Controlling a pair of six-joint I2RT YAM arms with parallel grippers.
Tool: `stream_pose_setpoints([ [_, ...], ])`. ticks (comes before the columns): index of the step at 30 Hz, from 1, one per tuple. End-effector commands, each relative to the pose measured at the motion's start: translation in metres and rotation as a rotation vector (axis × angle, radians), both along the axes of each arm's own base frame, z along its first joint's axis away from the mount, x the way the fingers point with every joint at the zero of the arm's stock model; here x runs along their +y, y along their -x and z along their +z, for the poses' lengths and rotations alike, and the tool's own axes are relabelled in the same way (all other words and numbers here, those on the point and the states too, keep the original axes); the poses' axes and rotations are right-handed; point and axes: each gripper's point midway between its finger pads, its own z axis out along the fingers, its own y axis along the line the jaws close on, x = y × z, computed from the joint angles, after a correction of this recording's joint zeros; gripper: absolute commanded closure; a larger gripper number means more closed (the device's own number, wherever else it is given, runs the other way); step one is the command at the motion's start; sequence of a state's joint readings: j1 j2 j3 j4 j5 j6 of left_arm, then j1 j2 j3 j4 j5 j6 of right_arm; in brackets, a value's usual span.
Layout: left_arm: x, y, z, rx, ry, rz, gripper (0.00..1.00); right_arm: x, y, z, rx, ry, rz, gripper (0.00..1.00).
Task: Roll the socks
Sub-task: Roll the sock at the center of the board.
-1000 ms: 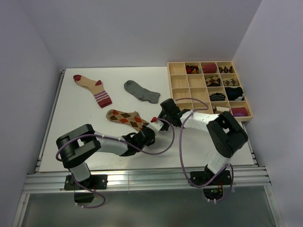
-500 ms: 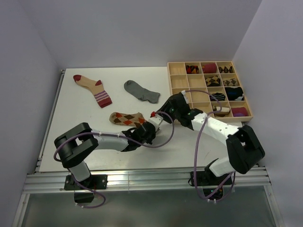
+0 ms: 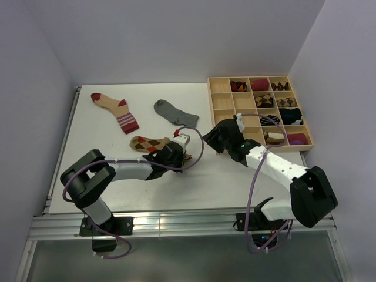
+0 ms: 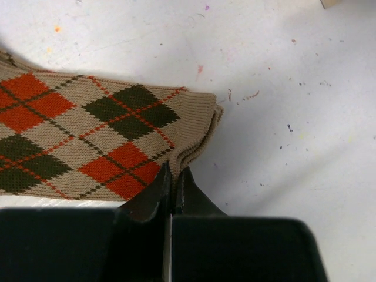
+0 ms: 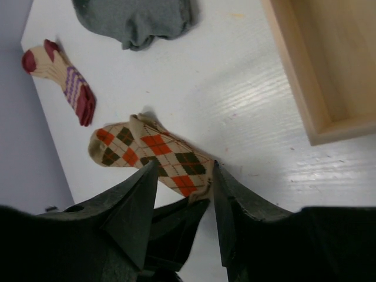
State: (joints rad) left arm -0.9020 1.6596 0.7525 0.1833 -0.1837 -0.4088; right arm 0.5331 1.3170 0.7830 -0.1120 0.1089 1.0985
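The brown argyle sock (image 3: 148, 143) (image 4: 88, 135) (image 5: 147, 153) lies flat at mid-table. My left gripper (image 3: 181, 155) (image 4: 172, 170) is shut on its ribbed cuff end, low over the table. My right gripper (image 3: 210, 142) (image 5: 183, 170) hovers just right of that cuff, open, with nothing between its fingers. The plain grey sock (image 3: 175, 113) (image 5: 138, 17) lies behind, towards the tray. The beige sock with dark-red toe and striped cuff (image 3: 114, 110) (image 5: 61, 82) lies at the back left.
A wooden tray (image 3: 223, 103) (image 5: 305, 76) of compartments stands at the back right, several cells holding rolled sock bundles. Grey walls close in on the table at the left, back and right.
My right gripper has opened and drawn back to the right, away from the argyle sock. My left gripper has stayed nearly in place, still holding the cuff.
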Motion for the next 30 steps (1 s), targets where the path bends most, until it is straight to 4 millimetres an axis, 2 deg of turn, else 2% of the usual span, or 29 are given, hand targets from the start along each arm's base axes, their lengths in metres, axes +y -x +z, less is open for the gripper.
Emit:
stream_pose_setpoints([
  [1,0.005,0.006,0.003,0.117,0.051,0.041,1.00,-0.006,0.001,0.009,-0.060,-0.017,-0.015,0.52],
  [4,0.012,0.002,0.005,0.171,0.097,0.102,1.00,0.002,0.007,0.001,-0.067,-0.030,0.029,0.54],
  [9,0.022,0.002,0.002,0.256,0.169,0.164,0.99,0.031,0.015,-0.003,-0.112,-0.058,0.137,0.58],
  [13,0.034,0.000,-0.001,0.340,0.297,0.235,0.99,0.048,0.019,-0.008,-0.131,-0.072,0.193,0.60],
  [22,0.044,0.005,-0.011,0.503,0.486,0.303,0.99,0.086,0.028,-0.038,-0.068,-0.041,0.334,0.61],
  [23,0.044,0.005,-0.013,0.511,0.491,0.307,1.00,0.089,0.029,-0.045,-0.057,-0.039,0.345,0.61],
  [30,0.051,0.007,-0.023,0.580,0.531,0.372,0.99,0.102,0.027,-0.063,-0.028,-0.045,0.379,0.60],
])
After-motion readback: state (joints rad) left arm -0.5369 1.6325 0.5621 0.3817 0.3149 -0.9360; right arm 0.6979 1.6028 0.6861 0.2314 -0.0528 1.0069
